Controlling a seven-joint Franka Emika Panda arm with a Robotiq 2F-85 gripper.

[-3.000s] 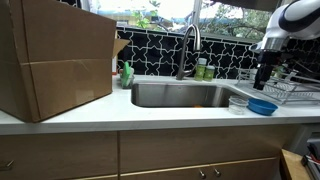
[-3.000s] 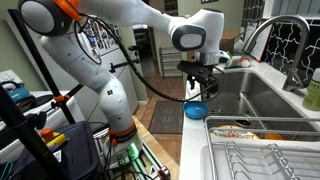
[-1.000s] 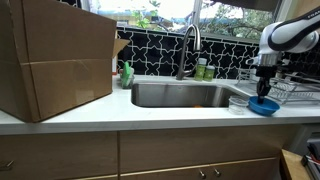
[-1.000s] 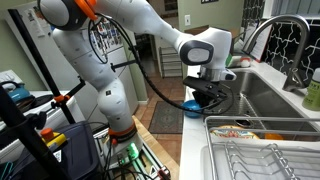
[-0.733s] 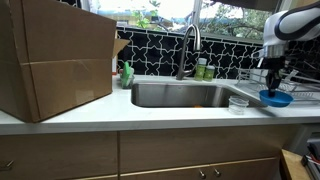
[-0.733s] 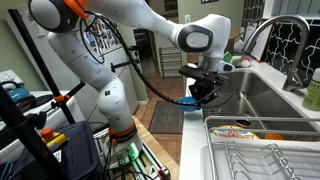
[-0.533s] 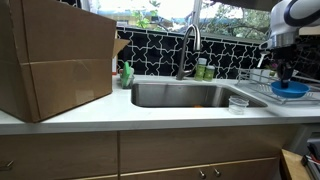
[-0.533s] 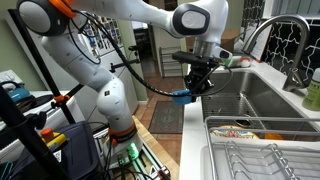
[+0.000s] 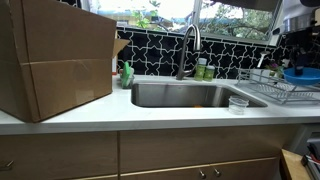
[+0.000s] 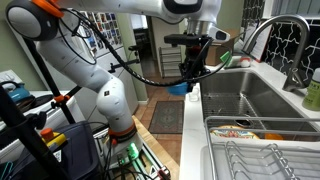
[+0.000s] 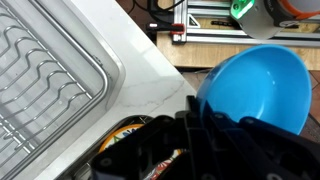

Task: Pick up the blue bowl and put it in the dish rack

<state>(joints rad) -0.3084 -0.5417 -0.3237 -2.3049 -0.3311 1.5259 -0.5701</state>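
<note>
— End effector (image 11: 205,120) first: what has it got?
— It's clenched on the rim of the blue bowl (image 11: 255,85). A shallow bowl likely offers no other pinch.
— Where's the bowl against the dish rack (image 11: 40,75)?
— In the air, tilted, off to the rack's side past the worktop (image 11: 150,85) edge, not above the bars. It's carried well higher than the rack, I'd judge so it clears the wires before going down.
</note>
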